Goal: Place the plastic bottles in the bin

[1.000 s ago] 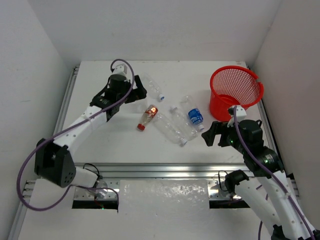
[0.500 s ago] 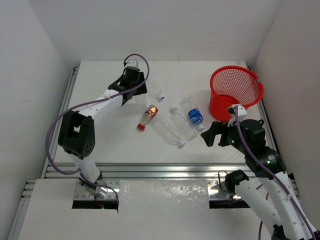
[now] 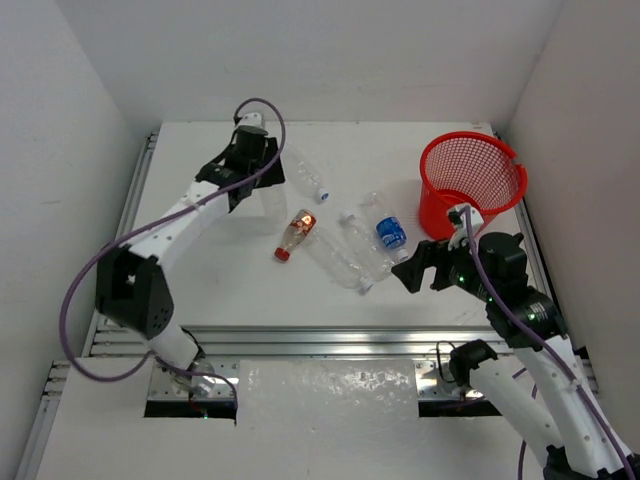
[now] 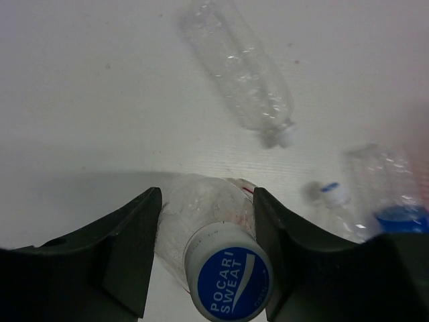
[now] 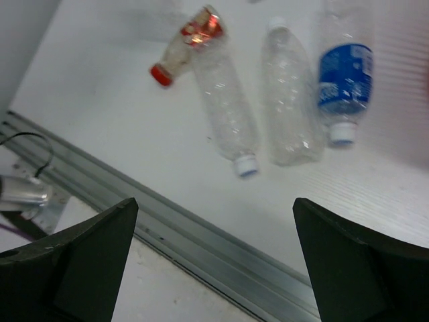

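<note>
Left gripper (image 4: 208, 196): far left, jaws pressed on an upright bottle (image 4: 191, 215), its blue cap toward the wrist. Bin (image 3: 445, 215): far right, well apart from it. Right gripper (image 5: 214, 204): nearer the bin, wide open, empty.

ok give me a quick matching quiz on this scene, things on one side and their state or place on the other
1. bin
2. left gripper
3. right gripper
4. red-label bottle

a. open, holding nothing
b. red mesh, far right of the table
c. lying on its side, red cap
d. closed on the pocari-cap bottle

Pairs: 1-b, 2-d, 3-a, 4-c
</note>
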You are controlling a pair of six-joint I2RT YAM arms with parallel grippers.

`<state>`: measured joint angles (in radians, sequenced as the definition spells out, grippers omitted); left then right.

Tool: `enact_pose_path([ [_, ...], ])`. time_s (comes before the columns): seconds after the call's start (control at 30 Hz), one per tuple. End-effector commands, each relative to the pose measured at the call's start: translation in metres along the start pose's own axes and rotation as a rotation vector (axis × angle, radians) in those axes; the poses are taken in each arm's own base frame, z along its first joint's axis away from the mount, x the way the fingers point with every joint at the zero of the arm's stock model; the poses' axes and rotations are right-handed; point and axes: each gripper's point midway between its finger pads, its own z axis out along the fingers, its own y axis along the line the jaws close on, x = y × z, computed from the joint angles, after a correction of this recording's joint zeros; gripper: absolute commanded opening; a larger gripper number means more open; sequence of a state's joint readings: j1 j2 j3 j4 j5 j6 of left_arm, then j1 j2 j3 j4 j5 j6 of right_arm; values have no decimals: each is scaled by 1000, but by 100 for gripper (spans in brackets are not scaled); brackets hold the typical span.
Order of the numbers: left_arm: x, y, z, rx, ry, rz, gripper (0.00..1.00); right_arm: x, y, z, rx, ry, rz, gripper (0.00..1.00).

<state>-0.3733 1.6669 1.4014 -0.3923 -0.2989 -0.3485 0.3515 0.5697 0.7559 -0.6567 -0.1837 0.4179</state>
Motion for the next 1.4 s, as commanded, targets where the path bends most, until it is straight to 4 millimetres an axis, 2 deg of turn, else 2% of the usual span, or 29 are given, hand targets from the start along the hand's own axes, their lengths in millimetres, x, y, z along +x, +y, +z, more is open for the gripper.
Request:
enact_pose_path([
  [0.0, -54, -35, -85, 245, -118, -79, 7, -29, 54, -1, -294, -85, -50, 99],
  [0.03, -45, -44, -95, 321, -82, -78, 8, -42, 66, -3, -359, -129, -68, 99],
  [0.07, -38, -68, -124, 504, -37, -62, 8, -49, 75, 0, -400, -117, -57, 99],
  [0.1, -32, -78, -137, 582, -13, -54, 8, -55, 80, 2, -424, -116, -67, 99],
  [0.23, -9, -101, -185, 795, 54, -71, 7, -91, 92, 19, -468, -194, -200, 99],
  [0.33, 7, -115, -221, 989, 82, -67, 7, -107, 94, 31, -451, -227, -273, 99],
  [0.43, 18, -124, -241, 1098, 120, -54, 7, -97, 113, 46, -504, -179, -348, 99],
  [0.47, 19, -125, -248, 1128, 119, -50, 7, -89, 134, 45, -562, -170, -423, 99],
  [0.53, 24, -129, -259, 1185, 142, -45, 7, -67, 149, 58, -607, -87, -478, 99],
  [0.57, 25, -130, -262, 1204, 151, -44, 7, -60, 164, 57, -649, -70, -517, 99],
  [0.67, 24, -132, -268, 1224, 139, -39, 7, -31, 179, 66, -731, 36, -516, 99],
  [0.73, 21, -132, -271, 1235, 121, -34, 7, -28, 183, 71, -728, 31, -509, 99],
  [0.8, 23, -133, -278, 1274, 139, -42, 7, -28, 180, 78, -693, 13, -490, 90],
  [0.83, 18, -135, -287, 1310, 109, -34, 10, -29, 177, 81, -669, 4, -485, 74],
  [0.87, 19, -136, -293, 1337, 121, -38, 15, -32, 173, 84, -638, -5, -471, 68],
  [0.93, 11, -137, -304, 1380, 75, -26, 20, -42, 164, 90, -557, -39, -467, 63],
  [1.0, 7, -136, -307, 1382, 52, -30, 25, -48, 163, 91, -538, -43, -474, 54],
  [1.03, 5, -135, -307, 1356, 44, -35, 49, -50, 162, 91, -523, -45, -475, 47],
  [1.07, 5, -131, -299, 1299, 55, -50, 66, -57, 161, 90, -501, -61, -478, 10],
  [1.1, -2, -121, -276, 1129, 22, -81, 92, -65, 147, 93, -409, -79, -468, 0],
  [1.13, -8, -113, -267, 1037, -9, -95, 100, -70, 139, 93, -365, -91, -463, 0],
  [1.17, -22, -95, -244, 868, -86, -127, 100, -80, 135, 90, -338, -106, -481, 0],
  [1.2, -34, -82, -241, 772, -133, -153, 100, -77, 123, 91, -296, -67, -477, 0],
  [1.23, -33, -59, -235, 638, -136, -182, 100, -86, 108, 93, -217, -74, -470, 0],
  [1.27, -49, -27, -226, 451, -227, -236, 100, -101, 91, 92, -150, -94, -437, 0],
  [1.3, -54, -4, -236, 363, -267, -265, 100, -105, 76, 92, -96, -86, -398, 0],
  [1.33, -59, 15, -240, 276, -309, -302, 100, -122, 43, 90, -1, -107, -332, 0],
  [1.37, -68, 40, -244, 165, -375, -343, 100, -135, 28, 84, 55, -124, -264, 0],
])
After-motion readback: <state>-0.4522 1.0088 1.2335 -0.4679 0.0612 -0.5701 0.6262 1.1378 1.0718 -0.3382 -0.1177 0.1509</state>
